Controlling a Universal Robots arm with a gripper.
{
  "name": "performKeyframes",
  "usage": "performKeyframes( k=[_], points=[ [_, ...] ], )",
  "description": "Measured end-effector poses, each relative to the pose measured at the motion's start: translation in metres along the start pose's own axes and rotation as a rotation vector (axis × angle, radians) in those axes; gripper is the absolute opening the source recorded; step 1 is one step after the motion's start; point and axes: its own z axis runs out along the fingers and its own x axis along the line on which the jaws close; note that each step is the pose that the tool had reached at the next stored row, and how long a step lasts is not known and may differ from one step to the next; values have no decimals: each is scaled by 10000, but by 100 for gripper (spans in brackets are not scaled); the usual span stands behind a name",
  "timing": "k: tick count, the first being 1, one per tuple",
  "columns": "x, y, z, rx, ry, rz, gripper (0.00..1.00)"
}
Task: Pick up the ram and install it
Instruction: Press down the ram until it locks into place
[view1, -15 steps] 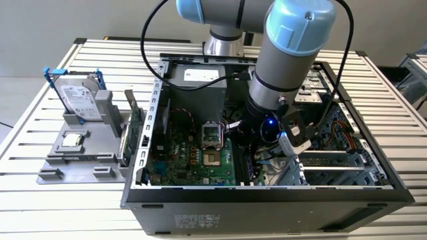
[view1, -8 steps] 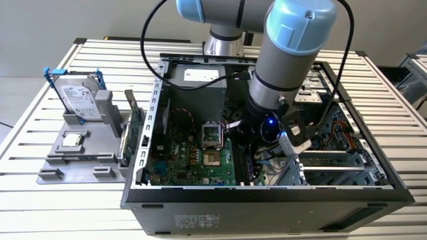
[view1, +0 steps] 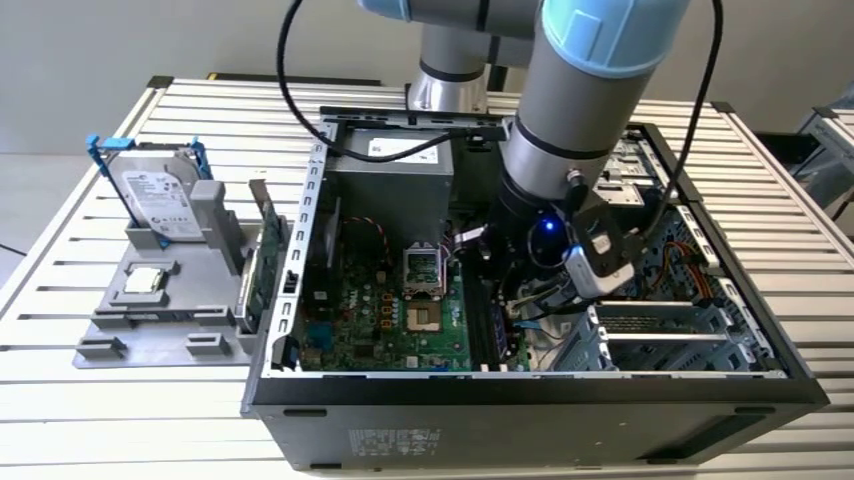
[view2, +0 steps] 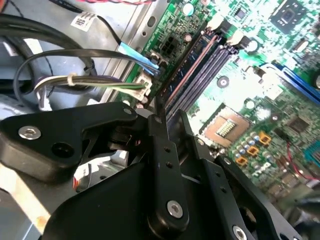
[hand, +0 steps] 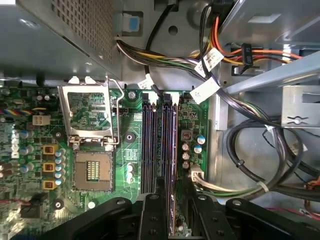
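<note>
- End effector (hand: 167, 210) is down inside the open computer case (view1: 534, 385), over the memory slots (hand: 150, 145) of the motherboard (view1: 387, 320). I read its black fingers (view2: 162, 150) as open around the ram (hand: 172, 150), one finger on each side of the stick.
- In the first wrist view the ram stands on edge in line with the memory slots, in the slot farthest from the CPU socket (hand: 92, 150). I cannot tell whether it is fully seated.
- In the second wrist view the ram (view2: 187, 67) shows as a thin dark strip running away from the fingertips along the slot bank.
- CPU socket sits just beside the slot bank, its metal load frame (hand: 90, 112) hinged open.
- On the far side of the slots from the CPU socket, a bundle of black and coloured cables (hand: 250, 165) loops against the case wall; a white connector (hand: 197, 176) is plugged in close to the slot ends.
- Exterior view: the arm (view1: 574, 110) comes down into the case, wrist near the motherboard's edge toward the exterior view's right.
- Outside the case, toward the exterior view's left, a grey fixture (view1: 160, 310) rests on the slatted tabletop (view1: 80, 400). It holds a silver hard drive (view1: 160, 200) with blue rails, upright, and a green expansion card (view1: 267, 250) standing on edge nearest the case.
</note>
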Motion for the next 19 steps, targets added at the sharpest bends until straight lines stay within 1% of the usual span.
performKeyframes(
  k=[5,9,14,19],
  points=[
    [1,2,-112,0,0,0,100],
    [1,2,-159,1,0,0,100],
    [2,3,-247,2,2,0,100],
    [2,3,-249,1,3,0,100]
  ],
)
